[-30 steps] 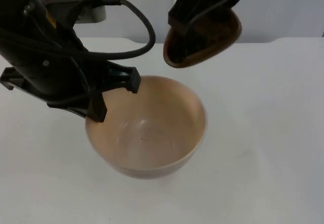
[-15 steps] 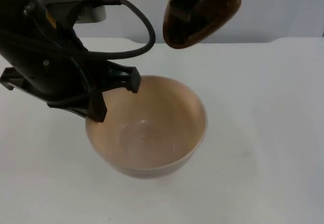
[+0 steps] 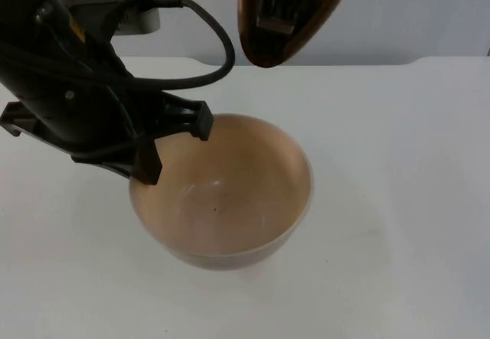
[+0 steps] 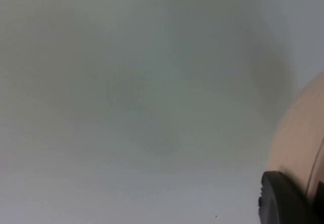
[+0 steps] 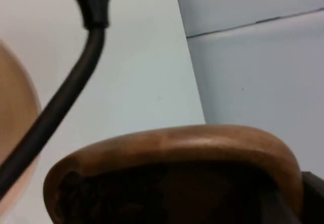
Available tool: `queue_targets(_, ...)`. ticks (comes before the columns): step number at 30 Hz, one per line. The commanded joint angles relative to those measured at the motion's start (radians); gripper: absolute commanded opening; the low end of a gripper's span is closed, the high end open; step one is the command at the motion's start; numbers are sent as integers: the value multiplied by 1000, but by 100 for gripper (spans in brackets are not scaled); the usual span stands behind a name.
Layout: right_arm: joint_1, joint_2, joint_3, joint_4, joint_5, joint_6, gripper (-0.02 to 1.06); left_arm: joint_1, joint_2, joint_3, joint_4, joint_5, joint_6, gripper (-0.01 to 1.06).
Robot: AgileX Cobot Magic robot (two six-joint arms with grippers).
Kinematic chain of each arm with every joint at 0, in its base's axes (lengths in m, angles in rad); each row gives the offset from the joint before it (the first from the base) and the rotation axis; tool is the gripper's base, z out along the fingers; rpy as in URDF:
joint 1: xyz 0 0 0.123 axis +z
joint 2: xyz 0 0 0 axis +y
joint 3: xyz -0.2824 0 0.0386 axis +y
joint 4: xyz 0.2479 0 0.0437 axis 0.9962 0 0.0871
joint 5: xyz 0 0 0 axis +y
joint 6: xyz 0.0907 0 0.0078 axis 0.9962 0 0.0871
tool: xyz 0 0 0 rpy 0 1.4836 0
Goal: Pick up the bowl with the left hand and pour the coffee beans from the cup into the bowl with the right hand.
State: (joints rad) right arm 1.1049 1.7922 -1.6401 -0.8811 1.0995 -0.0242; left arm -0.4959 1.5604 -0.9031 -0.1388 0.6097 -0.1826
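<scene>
Left gripper clamped on the bowl rim at left, bowl apparently lifted off the surface; right gripper grips the cup, raised beyond the far rim; bring it over centre before tipping.

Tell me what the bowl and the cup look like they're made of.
Bowl: pale tan with a smooth, softly glossy inside and faint light reflections; probably light wood, bamboo or plastic, the look leaves it open. Cup: dark brown with a warm polished sheen and faint streaks along its rim, likely varnished wood. The left gripper holds the bowl, the right gripper the cup.
</scene>
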Motion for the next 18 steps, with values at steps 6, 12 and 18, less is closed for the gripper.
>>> queue_targets(6,47,-12,-4,-128,-12,-41,0,-5,-2,2,-16,-16,-9,0)
queue_targets(12,68,-12,-4,-173,-12,-77,0,-5,-2,2,-19,-16,-9,0)
queue_targets(18,76,-12,-4,-195,-14,-125,0,-5,-2,2,-19,-16,-9,0)
